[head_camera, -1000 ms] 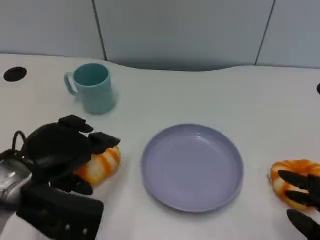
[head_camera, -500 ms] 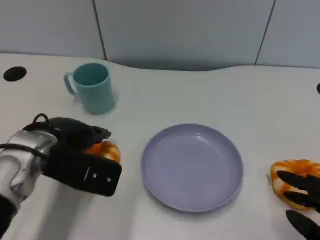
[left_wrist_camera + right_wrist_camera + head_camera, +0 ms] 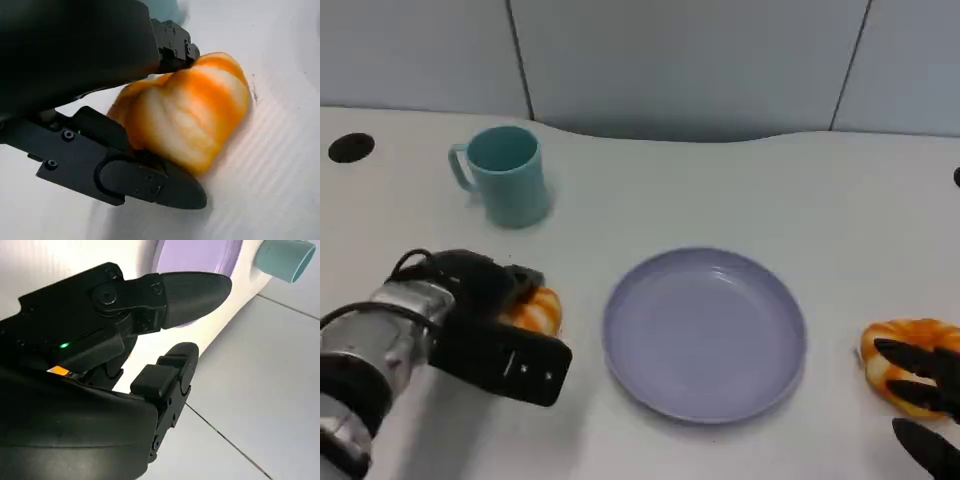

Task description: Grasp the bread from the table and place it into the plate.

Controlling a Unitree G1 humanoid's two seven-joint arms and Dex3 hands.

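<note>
My left hand [image 3: 485, 315] is around the bread [image 3: 192, 122], fingers [image 3: 135, 177] open on both of its sides; the bread is sitting on the table [image 3: 740, 180]. The plate [image 3: 705, 335] is lying just beyond my fingertips. The mug [image 3: 505, 175] is standing farther off. My right hand [image 3: 925, 400] is resting against a second bread [image 3: 905, 345], fingers spread, holding nothing

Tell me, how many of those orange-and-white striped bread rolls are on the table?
2. One orange-and-white striped bread roll lies left of the round lilac plate, between the left hand's open fingers. The other roll lies right of the plate, partly behind the right hand.
</note>
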